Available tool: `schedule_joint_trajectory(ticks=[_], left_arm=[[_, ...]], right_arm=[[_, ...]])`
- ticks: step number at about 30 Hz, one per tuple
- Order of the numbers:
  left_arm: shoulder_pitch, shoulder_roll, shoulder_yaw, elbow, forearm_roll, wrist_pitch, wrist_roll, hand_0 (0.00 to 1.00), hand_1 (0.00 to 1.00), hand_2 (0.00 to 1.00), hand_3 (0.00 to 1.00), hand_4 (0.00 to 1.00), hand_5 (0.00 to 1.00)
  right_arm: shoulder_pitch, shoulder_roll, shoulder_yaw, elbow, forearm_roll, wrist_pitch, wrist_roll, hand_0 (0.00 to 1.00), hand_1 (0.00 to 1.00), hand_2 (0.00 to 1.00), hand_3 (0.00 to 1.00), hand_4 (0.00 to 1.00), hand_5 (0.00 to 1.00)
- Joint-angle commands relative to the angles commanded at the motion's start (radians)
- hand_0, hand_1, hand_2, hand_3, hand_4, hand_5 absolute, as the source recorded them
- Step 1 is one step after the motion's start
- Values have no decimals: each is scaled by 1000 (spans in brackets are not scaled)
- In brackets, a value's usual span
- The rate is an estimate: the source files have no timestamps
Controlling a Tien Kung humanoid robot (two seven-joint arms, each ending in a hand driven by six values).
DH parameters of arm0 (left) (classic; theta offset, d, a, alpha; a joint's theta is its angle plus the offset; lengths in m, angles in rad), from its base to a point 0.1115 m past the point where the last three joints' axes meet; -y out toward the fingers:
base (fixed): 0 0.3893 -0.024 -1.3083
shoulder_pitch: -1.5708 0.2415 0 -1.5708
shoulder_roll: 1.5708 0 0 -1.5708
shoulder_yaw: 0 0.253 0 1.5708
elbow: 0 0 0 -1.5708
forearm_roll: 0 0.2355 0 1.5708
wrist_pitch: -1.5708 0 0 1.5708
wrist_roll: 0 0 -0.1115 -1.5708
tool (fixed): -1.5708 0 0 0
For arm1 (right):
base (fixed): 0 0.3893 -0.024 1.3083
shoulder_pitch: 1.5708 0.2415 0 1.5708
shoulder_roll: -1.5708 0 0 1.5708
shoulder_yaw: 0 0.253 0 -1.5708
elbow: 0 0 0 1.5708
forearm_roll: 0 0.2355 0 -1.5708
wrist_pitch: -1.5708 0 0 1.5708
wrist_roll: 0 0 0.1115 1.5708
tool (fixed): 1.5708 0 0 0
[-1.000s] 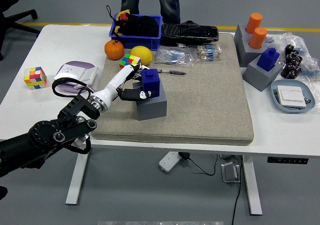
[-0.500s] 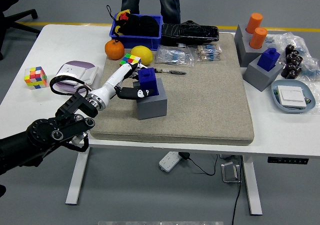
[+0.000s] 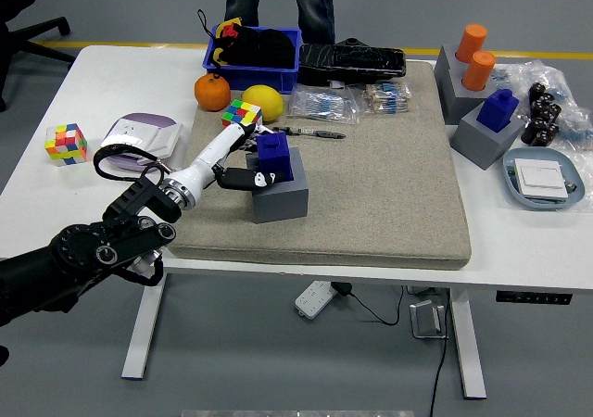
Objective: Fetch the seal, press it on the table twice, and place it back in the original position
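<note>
You are looking over a white table (image 3: 56, 190) standing on a grey floor (image 3: 547, 371). A yellow line (image 3: 139, 44) is running across the floor behind it, and a black chair base (image 3: 32, 32) is showing at the top left.

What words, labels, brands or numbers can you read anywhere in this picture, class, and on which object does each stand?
None can be read.
Clear packets behind the blue seal: any print is too small and blurred.
White card in the tray: no legible text.
</note>
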Motion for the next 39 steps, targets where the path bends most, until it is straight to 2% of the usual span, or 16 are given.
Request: schedule_joint_trajectory(ticks=[7,8,10,19,20,25,26,31,32,37,38,39], left_arm=[[1,-4,5,8,-4,-4,2,620,518,471,585,688,2],[1,-4,5,8,-4,-4,3,648,553,500,596,697,2],[2,-6,3,9,-5,-8,4,648,553,500,596,697,2],[5,-7,0,11,5,-40,30,668,582,531,611,730,2],[6,-7,-1,12,4,-44,30,708,679,590,656,837,2],[8,-5,-10,18,-11,-65,30,708,679,590,656,837,2],[8,-5,-12,19,-13,-69,30,806,789,742,811,983,45],[9,-3,-21,21,-17,-78,34,806,789,742,811,983,45],[9,-4,-21,21,-17,-78,35,825,814,769,831,998,183],[11,-5,-28,22,-19,-80,34,825,814,769,831,998,183],[11,-5,-29,21,-20,-80,34,834,819,777,838,998,228],[11,-4,-30,21,-19,-80,34,834,819,777,838,998,228]], right_arm=[[-1,0,-3,0,2,1,-1,864,774,731,743,797,570],[-2,0,-3,0,2,1,-1,864,774,731,743,797,570],[-2,0,-3,-1,2,0,-1,864,774,731,743,797,570],[-3,0,-5,0,2,0,-1,864,773,731,742,796,569],[-3,0,-5,0,2,0,-1,864,773,730,742,796,569],[-4,1,-5,-1,2,1,-1,864,773,730,742,796,569],[-4,1,-5,-1,1,1,-1,864,773,730,742,795,568],[-3,1,-2,0,0,0,-1,864,773,730,742,795,568],[-3,1,-1,0,0,1,-1,864,773,729,743,795,568],[-3,2,2,-1,-1,1,-1,864,773,729,743,795,568],[-3,2,3,-1,-1,1,-1,864,774,728,743,795,568],[-3,2,3,-1,-2,1,-1,864,774,728,743,795,568]])
